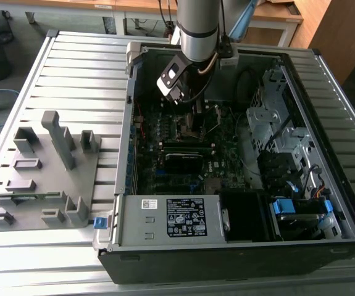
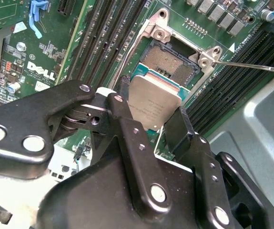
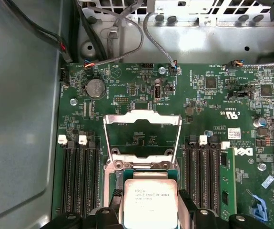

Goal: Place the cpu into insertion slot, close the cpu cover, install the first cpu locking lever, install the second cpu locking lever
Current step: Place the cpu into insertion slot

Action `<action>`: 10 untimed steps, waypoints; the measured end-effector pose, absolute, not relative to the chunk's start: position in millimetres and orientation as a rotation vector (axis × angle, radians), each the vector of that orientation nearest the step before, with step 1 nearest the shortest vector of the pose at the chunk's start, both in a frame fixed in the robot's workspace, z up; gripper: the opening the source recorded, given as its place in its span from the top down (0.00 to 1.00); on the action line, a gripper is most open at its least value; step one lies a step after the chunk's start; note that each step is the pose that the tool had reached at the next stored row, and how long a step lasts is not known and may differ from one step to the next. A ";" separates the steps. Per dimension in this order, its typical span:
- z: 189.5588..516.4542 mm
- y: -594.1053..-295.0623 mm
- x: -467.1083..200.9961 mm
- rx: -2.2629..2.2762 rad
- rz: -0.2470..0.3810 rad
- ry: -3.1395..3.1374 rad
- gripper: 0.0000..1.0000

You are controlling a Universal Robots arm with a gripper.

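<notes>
Silver-grey metal tops the small flat square cpu, which could be seated askew if it is lowered out of line with the square black insertion slot. Contacts might then be bent, or a corner caught on the silvery rim. The cpu is clamped by two opposite edges in the black gripper and held partly over the slot. Faint print is carried on its lid, and a green edge is seen round it. The thin silvery cpu cover is stood open beyond the slot, near the middle of the dark green motherboard, between long black memory slots.
</notes>
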State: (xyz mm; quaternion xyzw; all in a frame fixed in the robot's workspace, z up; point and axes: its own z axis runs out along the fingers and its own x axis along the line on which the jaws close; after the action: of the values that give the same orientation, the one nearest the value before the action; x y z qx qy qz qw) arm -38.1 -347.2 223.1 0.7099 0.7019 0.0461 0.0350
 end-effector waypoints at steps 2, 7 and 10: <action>223.1 -347.2 -38.1 2.182 0.142 2.157 0.46; 222.4 -347.1 -38.0 2.199 0.135 2.172 0.46; 222.5 -347.1 -38.0 2.200 0.134 2.173 0.46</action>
State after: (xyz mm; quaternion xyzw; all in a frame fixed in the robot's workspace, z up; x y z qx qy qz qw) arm -38.0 -347.1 222.5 0.7106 0.7019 0.0433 0.0230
